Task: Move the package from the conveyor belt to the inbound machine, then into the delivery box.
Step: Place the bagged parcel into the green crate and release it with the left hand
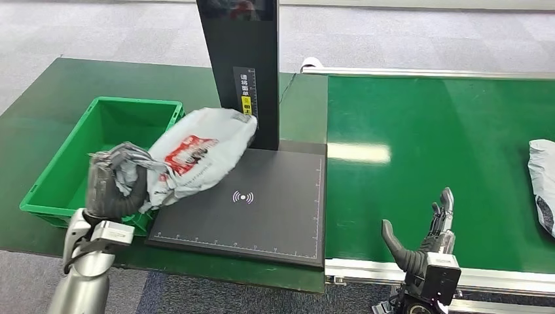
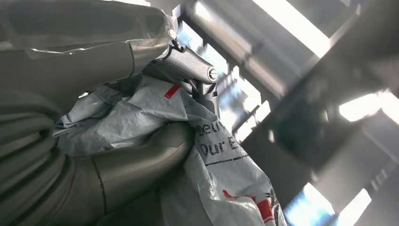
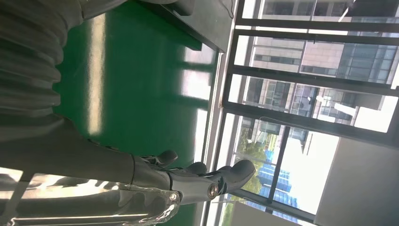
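A white plastic package (image 1: 196, 154) with red print hangs in the air over the left edge of the black inbound machine's scan plate (image 1: 262, 209) and the corner of the green delivery box (image 1: 72, 157). My left hand (image 1: 114, 180) grips its crumpled near end; in the left wrist view the thumb and fingers (image 2: 188, 63) pinch the bag (image 2: 221, 183). My right hand (image 1: 425, 239) stands open above the near edge of the green conveyor belt (image 1: 445, 131), holding nothing, fingers (image 3: 226, 172) spread.
The machine's black upright post (image 1: 245, 65) rises just behind the package. Another grey-white package (image 1: 543, 183) lies on the belt at the far right. The box sits on a green table (image 1: 39, 111).
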Robot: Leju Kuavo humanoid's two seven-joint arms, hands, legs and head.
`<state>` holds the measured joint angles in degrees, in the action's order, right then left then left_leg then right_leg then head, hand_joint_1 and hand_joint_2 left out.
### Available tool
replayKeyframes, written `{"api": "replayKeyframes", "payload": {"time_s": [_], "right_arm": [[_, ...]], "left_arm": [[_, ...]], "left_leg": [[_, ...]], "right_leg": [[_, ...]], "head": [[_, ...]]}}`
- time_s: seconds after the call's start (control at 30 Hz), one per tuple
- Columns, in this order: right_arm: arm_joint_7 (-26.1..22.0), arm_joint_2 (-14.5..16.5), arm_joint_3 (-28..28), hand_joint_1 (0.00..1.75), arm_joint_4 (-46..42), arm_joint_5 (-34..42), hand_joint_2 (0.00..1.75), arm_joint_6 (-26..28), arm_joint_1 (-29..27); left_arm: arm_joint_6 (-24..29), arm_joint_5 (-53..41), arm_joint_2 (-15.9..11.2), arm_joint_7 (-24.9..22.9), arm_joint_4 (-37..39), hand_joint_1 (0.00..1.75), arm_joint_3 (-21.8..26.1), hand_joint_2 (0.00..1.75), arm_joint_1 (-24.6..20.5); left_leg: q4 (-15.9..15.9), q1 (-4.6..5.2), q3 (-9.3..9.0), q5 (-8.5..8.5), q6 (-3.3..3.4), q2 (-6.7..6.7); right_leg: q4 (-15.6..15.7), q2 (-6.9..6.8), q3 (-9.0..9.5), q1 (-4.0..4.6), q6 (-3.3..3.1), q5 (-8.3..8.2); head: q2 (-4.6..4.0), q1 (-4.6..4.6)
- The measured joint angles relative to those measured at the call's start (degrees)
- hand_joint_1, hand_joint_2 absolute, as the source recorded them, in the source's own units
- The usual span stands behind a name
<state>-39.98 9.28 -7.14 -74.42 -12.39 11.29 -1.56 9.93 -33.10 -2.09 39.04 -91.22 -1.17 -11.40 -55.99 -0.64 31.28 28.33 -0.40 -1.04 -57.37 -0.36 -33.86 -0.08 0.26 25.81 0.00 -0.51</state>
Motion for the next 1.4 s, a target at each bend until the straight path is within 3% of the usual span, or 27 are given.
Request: {"api": "replayKeyframes", "payload": {"time_s": [0.2,0.43,0.63,0.87,1.1,1.3,1.4], "right_arm": [[0.0,0.73,-0.55,0.0,-0.68,-1.06,1.75,-0.81,-0.18],[0.0,0.9,-0.6,0.0,-0.68,-0.29,1.75,-0.28,0.6],[0.0,0.86,-0.32,0.0,-0.64,0.45,1.75,0.07,0.77],[0.0,0.22,1.01,0.0,0.16,1.99,1.75,0.8,2.05],[0.0,-0.49,2.83,0.0,1.14,3.31,1.75,2.12,2.65],[0.0,-1.03,3.57,0.0,1.44,3.7,1.75,2.53,2.63],[0.0,-1.31,3.92,0.0,1.46,4.12,1.75,2.85,2.55]], "left_arm": [[8.63,-6.11,-0.13,-3.02,-3.94,1.75,8.52,1.75,-3.27],[21.63,-17.44,-1.67,-8.34,-1.06,1.75,13.46,1.75,-7.63],[22.81,-17.27,-3.74,-8.82,8.26,1.75,16.74,1.75,-10.69],[25.49,-17.97,-3.97,-6.67,20.78,1.75,18.08,1.75,-12.14],[29.31,-25.84,-2.61,-6.9,31.47,1.75,17.91,1.75,-12.95],[29.6,-34.25,-0.78,-10.43,34.48,1.75,18.12,1.75,-13.06],[29.74,-37.26,0.38,-9.75,36.09,1.75,19.3,1.75,-13.69]], "left_leg": [[0.0,0.0,0.0,-0.01,0.0,0.01],[0.0,0.0,-0.03,-0.02,-0.01,0.03],[0.0,-0.01,-0.03,-0.02,-0.02,0.0],[-0.01,0.01,-0.03,-0.02,-0.02,0.01],[-0.01,0.01,-0.02,-0.02,-0.02,0.01],[-0.01,0.01,0.0,-0.02,-0.02,0.02],[-0.01,0.01,-0.01,-0.02,-0.02,0.01]], "right_leg": [[0.0,0.0,0.03,0.01,0.0,0.0],[0.0,-0.01,0.04,0.0,0.0,0.0],[-0.01,0.0,0.03,0.02,-0.01,0.0],[-0.01,0.0,0.03,-0.01,0.0,0.0],[-0.01,0.0,0.01,-0.01,0.0,0.0],[-0.01,0.0,0.0,-0.01,0.0,0.0],[-0.01,0.0,0.0,-0.01,0.0,0.0]], "head": [[0.0,0.01],[0.0,0.02],[0.0,0.01],[0.0,0.02],[0.0,0.02],[0.0,0.02],[0.0,0.02]]}}
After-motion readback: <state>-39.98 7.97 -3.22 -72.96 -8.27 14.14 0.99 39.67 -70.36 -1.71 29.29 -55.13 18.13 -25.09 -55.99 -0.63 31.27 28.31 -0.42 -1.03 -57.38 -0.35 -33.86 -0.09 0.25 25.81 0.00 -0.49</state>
